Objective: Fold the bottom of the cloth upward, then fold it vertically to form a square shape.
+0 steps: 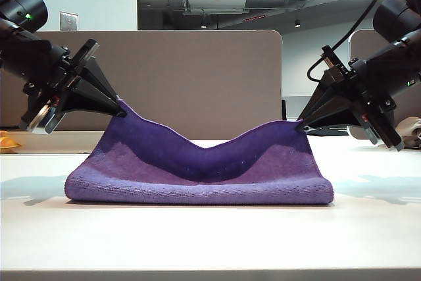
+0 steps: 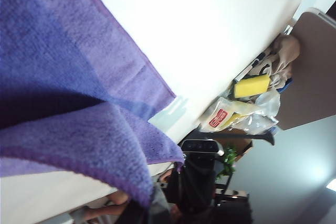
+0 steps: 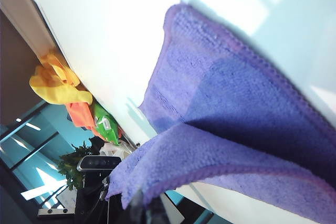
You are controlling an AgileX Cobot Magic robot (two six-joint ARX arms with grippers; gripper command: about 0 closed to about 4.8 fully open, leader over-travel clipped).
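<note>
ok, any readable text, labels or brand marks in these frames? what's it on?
None readable.
Red label on the plastic bag beyond the table edge, left wrist view: too blurred to read.
White label on the green packet, right wrist view: too small.
Cloth: no tag showing.

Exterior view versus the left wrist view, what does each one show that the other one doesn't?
Only the exterior view shows both grippers: the left gripper and the right gripper, each shut on a raised corner of the cloth, whose top edge sags between them above the fold lying on the table. Only the left wrist view shows a yellow sponge and a clear bag with a red label at the table's edge. Both show the purple cloth and the white table.
</note>
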